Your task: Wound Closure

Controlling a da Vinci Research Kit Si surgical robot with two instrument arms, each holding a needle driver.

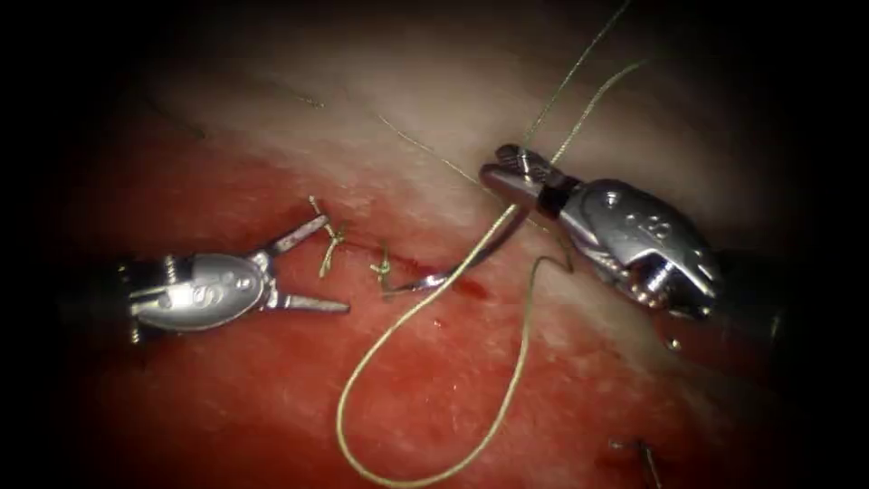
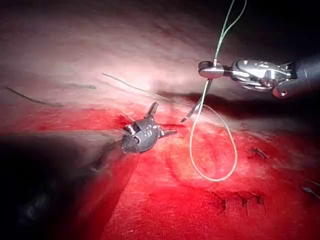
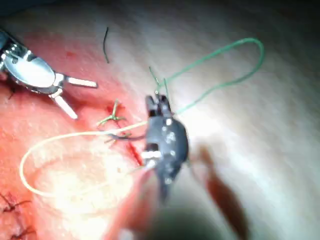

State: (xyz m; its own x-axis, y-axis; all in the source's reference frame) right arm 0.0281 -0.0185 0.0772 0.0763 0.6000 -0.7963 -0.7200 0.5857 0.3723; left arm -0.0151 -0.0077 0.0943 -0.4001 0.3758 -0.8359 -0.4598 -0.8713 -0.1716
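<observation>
My right tool (image 1: 503,169) is shut on the curved needle (image 1: 421,283) near its thread end, above the pale tissue (image 1: 407,100) right of the cut (image 1: 457,288). From the jaws the needle arcs down and left. Its point meets the tissue beside a knotted stitch (image 1: 383,268); I cannot tell how deep it sits. The thread (image 1: 507,398) runs from the needle in one wide loop over the red tissue, and two strands rise from the right tool. Left of the cut, my left tool (image 1: 312,263) is open and holds nothing. In the left wrist view, the left tool (image 2: 164,119) stands open beside the needle (image 2: 192,110).
Another knotted stitch (image 1: 330,240) lies between the left tool's jaws. Red fluid (image 1: 472,292) pools at the cut. A short cut end of thread (image 1: 644,453) lies at the lower right. Older dark stitches (image 2: 240,201) sit nearer the camera.
</observation>
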